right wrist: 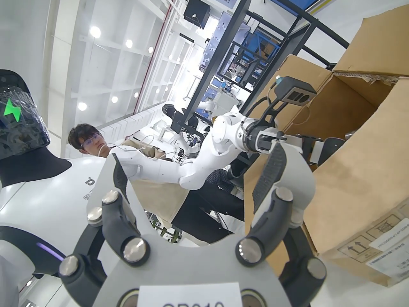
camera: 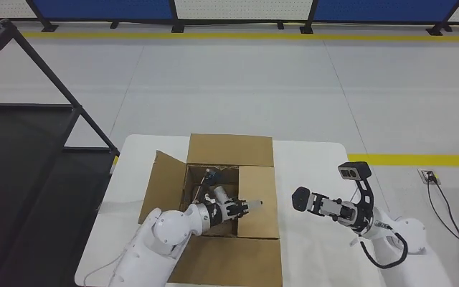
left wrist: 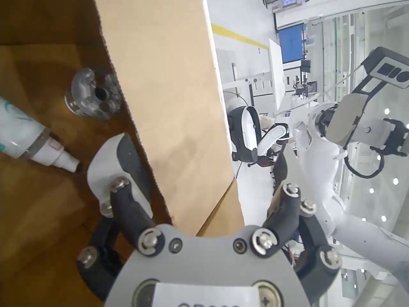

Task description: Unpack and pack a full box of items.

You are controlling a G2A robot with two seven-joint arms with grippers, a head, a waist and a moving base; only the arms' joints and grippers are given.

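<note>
Left wrist view: left gripper (left wrist: 198, 151) spread wide, empty, straddling a box (left wrist: 166, 81) panel. Spray bottle (left wrist: 28, 142) and clear part (left wrist: 92, 94) lie inside, beyond the inner finger. Right gripper (right wrist: 198, 167) gapes empty beside the box. Unpacking appears unfinished.

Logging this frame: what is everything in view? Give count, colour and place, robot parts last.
cardboard box: one, brown, flaps open, on the table
spray bottle: one, white with teal marks, lying on the box floor
clear round piece: one, transparent, on the box floor near the bottle's nozzle
table: one, white, under the box
black rack: one, black, beside the table
yellow floor lines: two, yellow, on the floor around the table
left pincer: one, grey, black and white, open, at the box with a flap edge between its fingers
right pincer: one, same colours, open and empty, beside the box
</note>
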